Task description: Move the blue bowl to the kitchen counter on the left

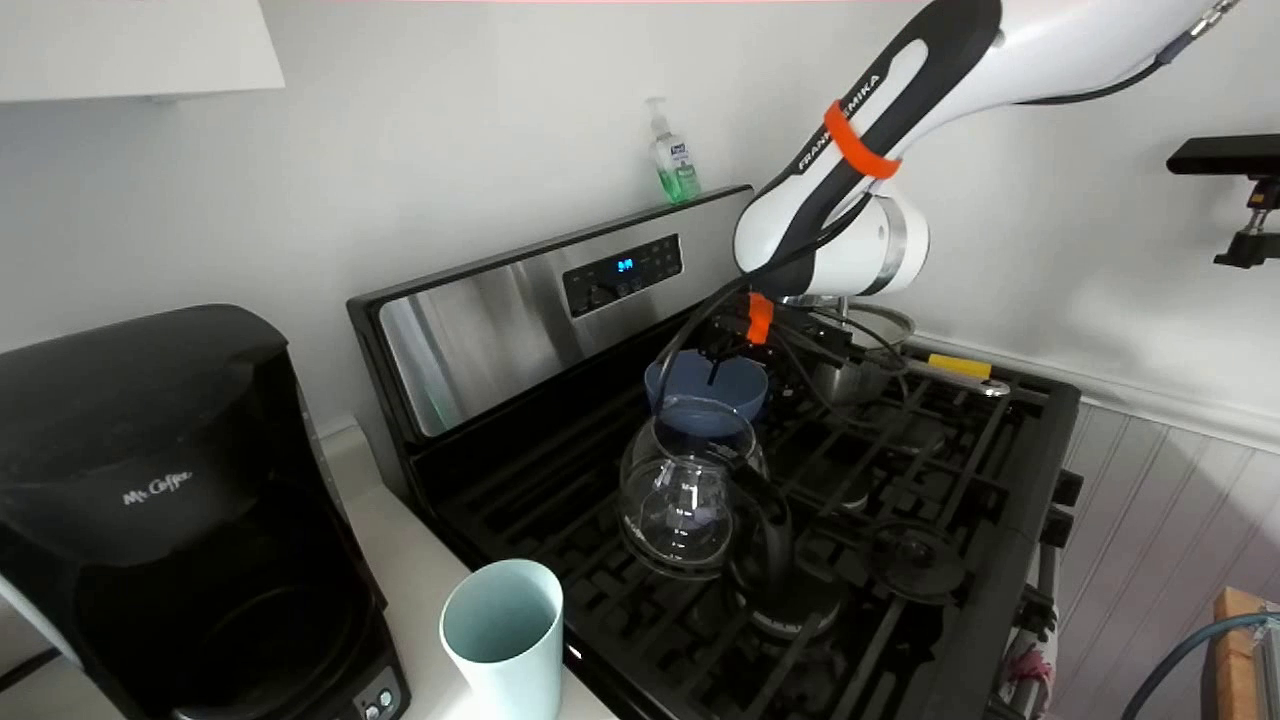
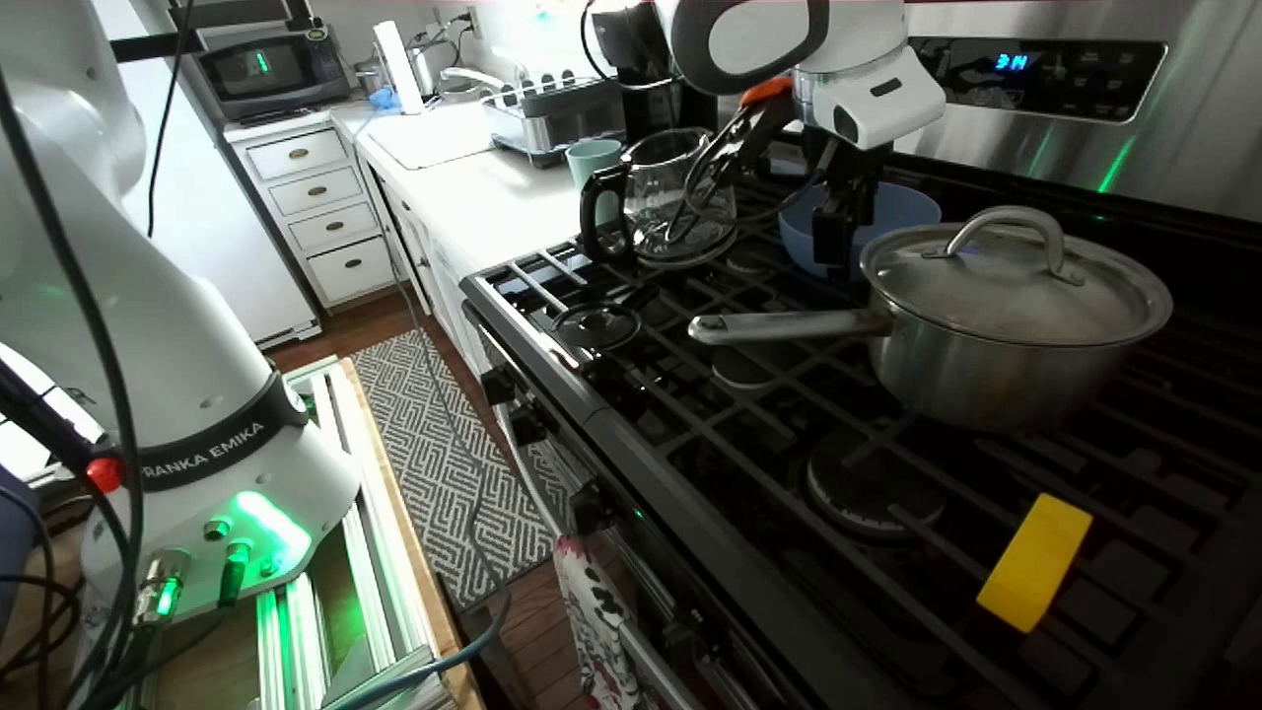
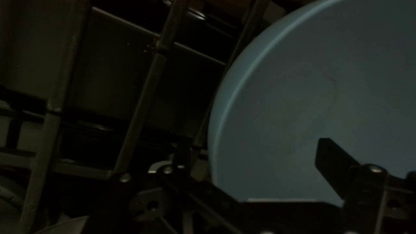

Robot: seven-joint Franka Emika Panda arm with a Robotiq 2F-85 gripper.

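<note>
The blue bowl (image 1: 742, 392) sits at the back of the black stove top, behind the glass carafe in this exterior view. It also shows in an exterior view (image 2: 907, 207), partly hidden by my gripper (image 2: 840, 225). In the wrist view the bowl (image 3: 276, 107) fills the right side, its rim curving down the middle. My gripper (image 3: 254, 148) is open there: one finger is outside the rim at the left, the other over the bowl's inside at the right. Whether either touches the bowl cannot be told. The pale kitchen counter (image 2: 513, 202) lies beyond the stove; it also shows in an exterior view (image 1: 405, 555).
The glass carafe (image 1: 650, 490) stands on the grates close to the bowl. A lidded metal pot (image 2: 986, 370) stands on its other side. A teal cup (image 1: 520, 640) and a black coffee maker (image 1: 150, 430) stand on the counter. A yellow block (image 2: 1035, 562) is over the grates.
</note>
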